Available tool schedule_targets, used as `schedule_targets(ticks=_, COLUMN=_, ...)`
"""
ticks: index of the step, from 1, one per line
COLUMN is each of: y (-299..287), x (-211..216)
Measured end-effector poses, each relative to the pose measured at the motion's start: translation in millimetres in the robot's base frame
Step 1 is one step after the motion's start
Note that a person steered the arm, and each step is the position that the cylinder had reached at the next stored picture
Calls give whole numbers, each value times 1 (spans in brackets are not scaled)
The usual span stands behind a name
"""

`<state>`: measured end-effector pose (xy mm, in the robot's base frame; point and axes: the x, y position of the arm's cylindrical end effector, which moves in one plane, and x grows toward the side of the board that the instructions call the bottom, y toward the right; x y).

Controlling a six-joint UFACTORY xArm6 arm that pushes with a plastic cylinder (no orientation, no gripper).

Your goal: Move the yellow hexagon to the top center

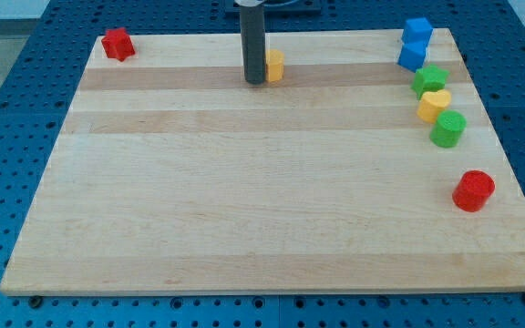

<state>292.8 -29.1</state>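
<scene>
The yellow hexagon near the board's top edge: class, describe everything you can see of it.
The yellow hexagon is a small, solid-looking block, orange-yellow, its left part hidden behind the dark rod. Only its right faces and top show, so the six-sided outline is barely readable. It sits flat on the wooden board near the top centre. My tip stands right against its left side; actual contact cannot be confirmed. No other block is near it.
</scene>
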Motion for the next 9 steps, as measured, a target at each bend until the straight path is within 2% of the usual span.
schedule_targets(ticks=1, y=0, x=-10)
schedule_targets(ticks=2, y=9, x=30)
schedule_targets(ticks=3, y=34, x=34)
schedule_targets(ticks=7, y=41, x=-35)
schedule_targets(ticks=9, y=45, x=-44)
